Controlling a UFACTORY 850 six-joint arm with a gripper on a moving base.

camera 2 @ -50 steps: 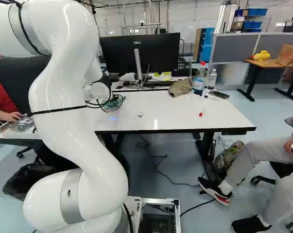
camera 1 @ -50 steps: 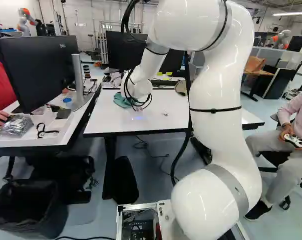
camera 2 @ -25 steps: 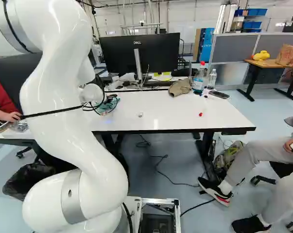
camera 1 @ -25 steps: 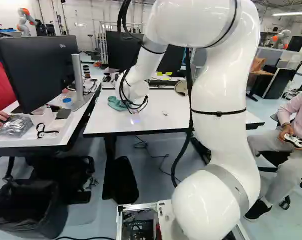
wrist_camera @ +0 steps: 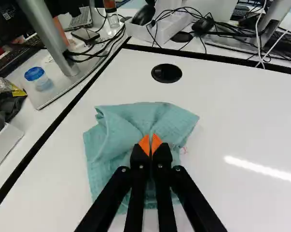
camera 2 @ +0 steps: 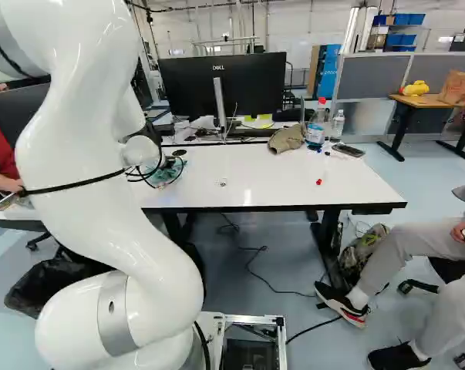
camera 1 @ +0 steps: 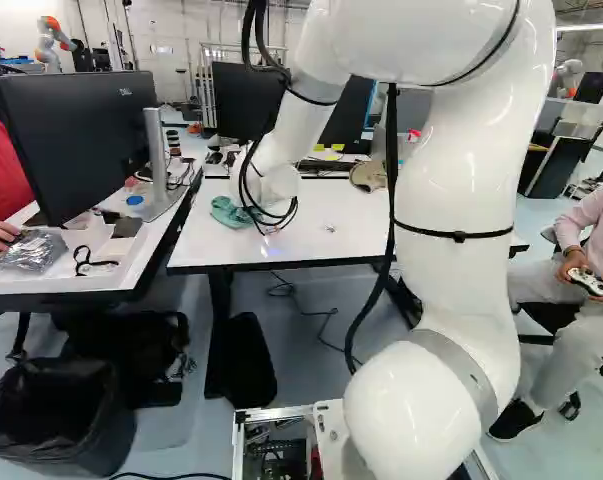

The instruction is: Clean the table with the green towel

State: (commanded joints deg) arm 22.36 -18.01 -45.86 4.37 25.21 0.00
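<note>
One green towel (wrist_camera: 104, 154), rumpled on the white table (wrist_camera: 242, 116), near its left end in the left base view. Gripper (wrist_camera: 150, 144) moves level, low over it; fingers (wrist_camera: 157, 142) close together, looks like pinching a raised fold of towel between the pads. Pinkish mark (wrist_camera: 184, 150) right by the towel's edge. Black round grommet (wrist_camera: 166, 73) just past the towel, flush with the top.

Step in hand, my read: wiping with the gripped towel, early on. To do it well: hold the fold firmly, let the loose cloth lie flat, press lightly, sweep over the pinkish mark first, then overlapping strokes toward the small clear bit (camera 2: 223, 183) and red bit (camera 2: 318, 182). Fingertips should ride on cloth, never bare table. Too high and it only drags; too hard and the cloth may bunch or slip out.

Stop short of the tan cap (camera 2: 286, 139), bottle (camera 2: 316, 135) and phone (camera 2: 348, 150) by the far edge.
</note>
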